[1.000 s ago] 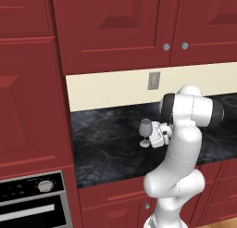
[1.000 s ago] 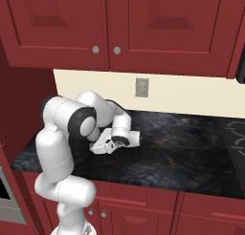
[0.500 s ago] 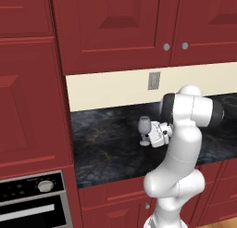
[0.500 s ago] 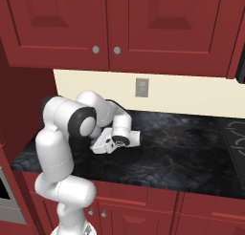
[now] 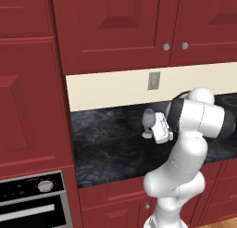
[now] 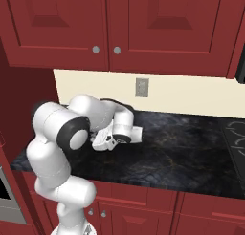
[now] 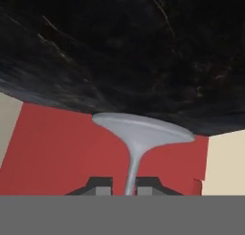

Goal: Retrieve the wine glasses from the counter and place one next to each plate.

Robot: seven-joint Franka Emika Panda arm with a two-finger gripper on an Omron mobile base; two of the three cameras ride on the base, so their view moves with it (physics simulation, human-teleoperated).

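Operator: your gripper point(image 7: 129, 187) pinches wine glass point(image 5: 148, 122) by stem, fingertips point(image 7: 99, 187) tight either side. Glass held at centre of left base view, foot off counter point(image 5: 106, 143). Judged early stage: first glass grasped, already lifted; carrying and placing by plates remain.

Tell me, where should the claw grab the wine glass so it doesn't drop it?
On the thin stem, from the side. The glass is held upright above the counter, with a wide round bowl above and a flat foot below, so the narrow stem between them is the part that fits. The claw lies level, closed on the stem from the side, which looks about right.
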